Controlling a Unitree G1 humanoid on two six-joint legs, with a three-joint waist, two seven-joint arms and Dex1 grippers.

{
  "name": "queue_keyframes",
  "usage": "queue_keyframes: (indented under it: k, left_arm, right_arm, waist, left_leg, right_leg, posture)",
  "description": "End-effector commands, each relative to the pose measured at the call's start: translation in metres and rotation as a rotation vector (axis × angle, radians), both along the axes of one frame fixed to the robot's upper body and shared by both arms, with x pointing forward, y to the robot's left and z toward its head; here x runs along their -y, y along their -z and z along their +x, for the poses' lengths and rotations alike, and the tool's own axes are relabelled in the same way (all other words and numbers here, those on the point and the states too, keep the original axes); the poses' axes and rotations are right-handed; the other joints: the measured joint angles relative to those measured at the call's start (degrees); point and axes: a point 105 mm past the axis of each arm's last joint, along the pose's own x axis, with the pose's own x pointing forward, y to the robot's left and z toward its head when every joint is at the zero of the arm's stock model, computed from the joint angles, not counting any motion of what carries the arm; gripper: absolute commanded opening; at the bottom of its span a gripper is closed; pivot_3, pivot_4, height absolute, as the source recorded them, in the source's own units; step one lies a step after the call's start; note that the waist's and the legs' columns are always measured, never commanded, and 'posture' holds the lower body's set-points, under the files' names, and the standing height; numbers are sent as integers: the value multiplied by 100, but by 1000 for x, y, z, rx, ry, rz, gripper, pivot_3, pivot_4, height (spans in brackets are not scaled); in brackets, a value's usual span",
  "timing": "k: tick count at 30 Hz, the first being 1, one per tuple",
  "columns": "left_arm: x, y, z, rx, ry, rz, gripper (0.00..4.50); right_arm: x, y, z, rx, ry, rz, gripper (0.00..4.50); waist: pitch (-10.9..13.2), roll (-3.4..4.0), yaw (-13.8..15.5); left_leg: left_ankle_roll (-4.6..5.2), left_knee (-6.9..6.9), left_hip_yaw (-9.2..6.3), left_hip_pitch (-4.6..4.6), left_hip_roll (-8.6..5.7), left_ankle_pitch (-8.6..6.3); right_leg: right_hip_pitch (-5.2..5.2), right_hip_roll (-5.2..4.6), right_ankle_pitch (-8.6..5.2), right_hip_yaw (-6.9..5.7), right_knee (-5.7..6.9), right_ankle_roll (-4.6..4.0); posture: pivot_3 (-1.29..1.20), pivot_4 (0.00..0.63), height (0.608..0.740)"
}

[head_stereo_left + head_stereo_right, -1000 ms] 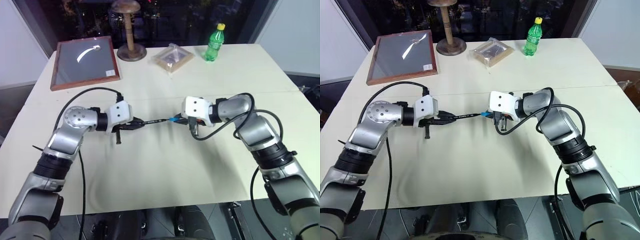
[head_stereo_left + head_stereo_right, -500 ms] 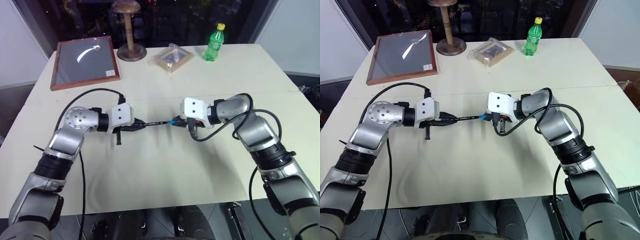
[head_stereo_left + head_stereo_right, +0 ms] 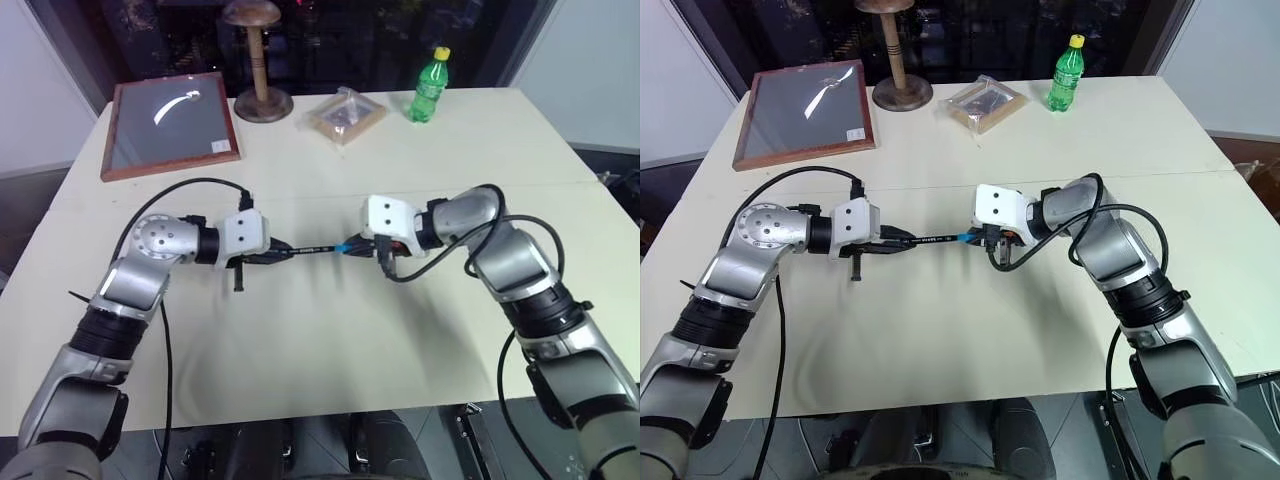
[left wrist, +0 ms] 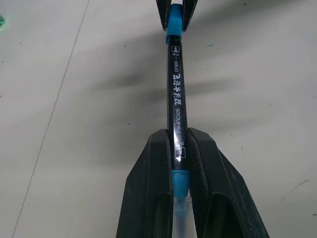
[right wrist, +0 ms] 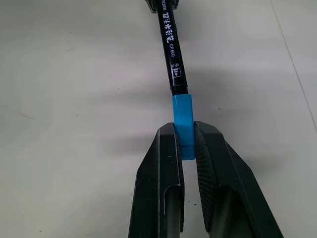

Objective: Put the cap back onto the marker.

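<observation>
Left claw clamped on the marker, right claw clamped on the cap — cap seated on marker's end, both held level just above the desk, mid-desk.

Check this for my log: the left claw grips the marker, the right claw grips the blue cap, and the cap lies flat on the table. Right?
Not quite. The cap does not lie on the table: the right wrist view shows it pinched in the right claw and sitting on the end of the marker, held above the tabletop. The left claw does grip the marker.
</observation>
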Motion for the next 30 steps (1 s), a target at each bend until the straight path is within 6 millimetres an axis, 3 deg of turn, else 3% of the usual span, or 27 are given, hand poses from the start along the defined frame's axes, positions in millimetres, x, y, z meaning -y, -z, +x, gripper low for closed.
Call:
queue_keyframes:
  k: [1, 30]
  left_arm:
    - [7, -11, 0, 50, 28, -22, 0]
    - [-1, 4, -1, 13, 43, 20, 0]
  right_arm:
    - [-22, -25, -14, 63, -117, 53, 32]
    - [-33, -37, -33, 62, -200, 75, 32]
  waist:
    - [0, 0, 1]
    - [0, 0, 2]
  left_leg:
    - [0, 0, 0, 0, 0, 0]
    - [0, 0, 0, 0, 0, 0]
  right_leg:
    - [0, 0, 0, 0, 0, 0]
    - [0, 0, 0, -1, 1, 0]
  posture:
    - [0, 150, 740]
    - [0, 150, 740]
